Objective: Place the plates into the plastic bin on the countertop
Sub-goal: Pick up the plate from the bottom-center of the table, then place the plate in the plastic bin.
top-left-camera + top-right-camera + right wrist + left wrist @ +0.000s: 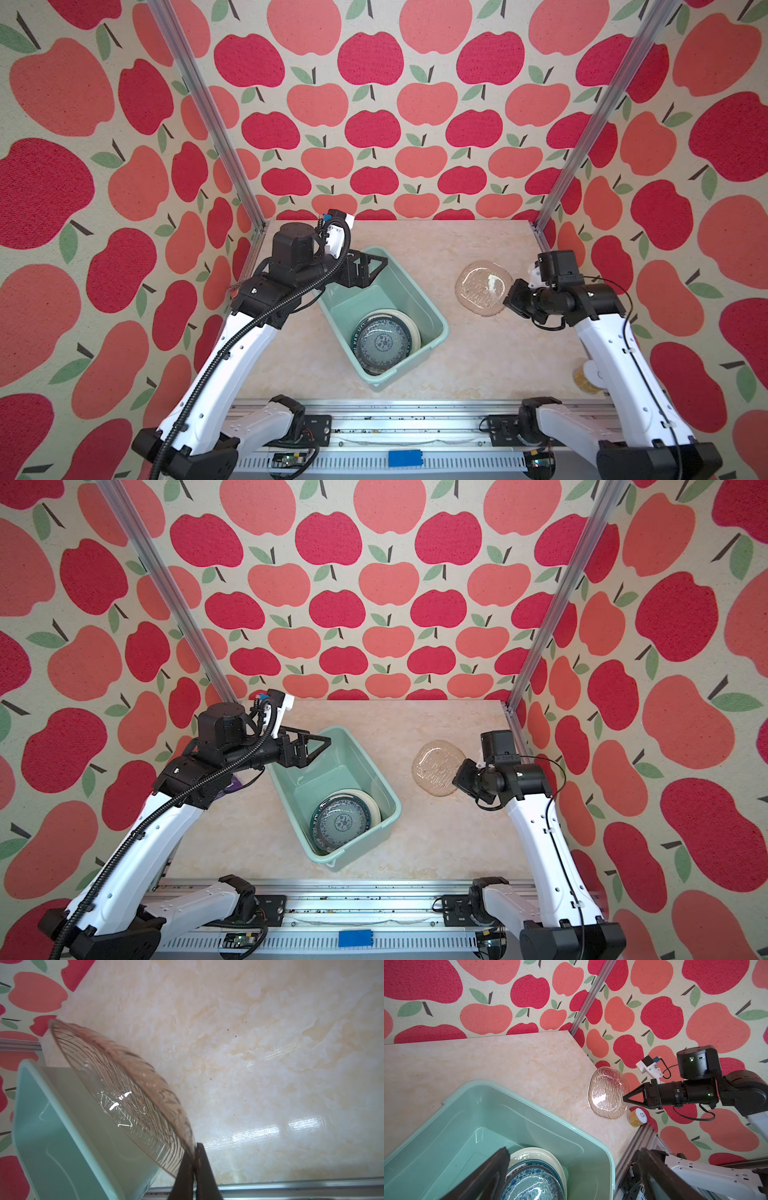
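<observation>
A: Where is the plate that is not yet in?

B: Right of centre in both top views. The clear glass plate [482, 286] is pinched at its right-hand rim by the right gripper [509, 297], jaws clenched on the edge. The right wrist view shows it tipped steeply. Whether its low edge clears the countertop [478, 353] I cannot tell.

A: And the plastic bin [365, 303]?

B: Centre of the frame, set at a slant. Other plates lie stacked in its lower end, the teal floral plate [384, 343] on top. The left gripper [374, 272] hangs released, jaws wide and holding nothing, over the bin's upper-left end.

A: So how should the carry go?

B: I'd lift enough to clear the bin's right rim, then travel left slowly, since a thin-rim pinch on smooth glass may let it swing or slip. Level the plate above the stack, lower until it nearly rests, then let go. Dropping glass onto ceramic risks a chip. Keep to the lower end, away from the left gripper.
</observation>
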Available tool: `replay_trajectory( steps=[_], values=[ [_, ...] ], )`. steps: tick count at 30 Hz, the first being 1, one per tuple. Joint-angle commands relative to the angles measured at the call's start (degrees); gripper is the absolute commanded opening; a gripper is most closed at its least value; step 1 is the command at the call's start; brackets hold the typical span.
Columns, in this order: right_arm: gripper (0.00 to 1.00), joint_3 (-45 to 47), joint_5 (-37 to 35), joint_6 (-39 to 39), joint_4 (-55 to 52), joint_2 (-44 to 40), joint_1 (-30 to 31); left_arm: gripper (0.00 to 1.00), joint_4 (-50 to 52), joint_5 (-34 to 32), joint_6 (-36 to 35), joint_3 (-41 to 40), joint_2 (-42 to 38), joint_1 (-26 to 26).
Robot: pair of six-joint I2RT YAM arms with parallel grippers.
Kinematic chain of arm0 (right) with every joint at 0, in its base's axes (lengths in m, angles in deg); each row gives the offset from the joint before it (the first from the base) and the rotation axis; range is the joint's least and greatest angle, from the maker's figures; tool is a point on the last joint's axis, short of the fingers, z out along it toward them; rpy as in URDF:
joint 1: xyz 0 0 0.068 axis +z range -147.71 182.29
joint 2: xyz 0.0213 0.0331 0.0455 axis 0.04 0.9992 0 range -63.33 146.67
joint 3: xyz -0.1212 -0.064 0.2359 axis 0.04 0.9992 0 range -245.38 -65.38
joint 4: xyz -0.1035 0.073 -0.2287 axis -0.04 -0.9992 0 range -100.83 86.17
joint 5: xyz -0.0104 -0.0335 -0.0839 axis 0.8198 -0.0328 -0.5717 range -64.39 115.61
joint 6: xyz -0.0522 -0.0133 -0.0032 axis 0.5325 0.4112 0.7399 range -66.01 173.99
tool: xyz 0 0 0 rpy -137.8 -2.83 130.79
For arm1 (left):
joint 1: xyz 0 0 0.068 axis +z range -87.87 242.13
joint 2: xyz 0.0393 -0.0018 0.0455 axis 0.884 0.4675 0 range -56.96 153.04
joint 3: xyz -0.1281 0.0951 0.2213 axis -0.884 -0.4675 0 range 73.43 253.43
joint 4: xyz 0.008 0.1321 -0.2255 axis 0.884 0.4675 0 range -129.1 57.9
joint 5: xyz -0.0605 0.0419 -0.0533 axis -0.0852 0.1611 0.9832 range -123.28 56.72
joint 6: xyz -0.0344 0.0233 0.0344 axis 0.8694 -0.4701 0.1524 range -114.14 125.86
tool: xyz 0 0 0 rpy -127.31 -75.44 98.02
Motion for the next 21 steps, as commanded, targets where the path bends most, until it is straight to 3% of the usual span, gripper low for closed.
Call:
replay_trajectory(
  steps=[1, 9, 16, 21],
  values=[
    [0.00, -6.9, 4.5, 3.5, -3.1, 1.3, -0.2, 0.99, 6.8, 6.2, 2.0, 3.6, 1.8, 0.6],
    [0.00, -17.5, 14.4, 1.7, -1.6, 6.8, 4.4, 0.99, 7.0, 8.8, 7.8, 2.7, 1.7, 1.0],
    [0.00, -19.9, 14.5, -1.7, 2.0, 9.8, 14.2, 0.96, 4.8, 9.7, 9.8, 1.4, 2.4, 0.6],
    [0.00, -22.1, 14.9, -2.8, 2.5, 11.8, 18.7, 0.92, 6.3, 5.8, 6.9, 3.4, 5.3, -2.8]
  ],
)
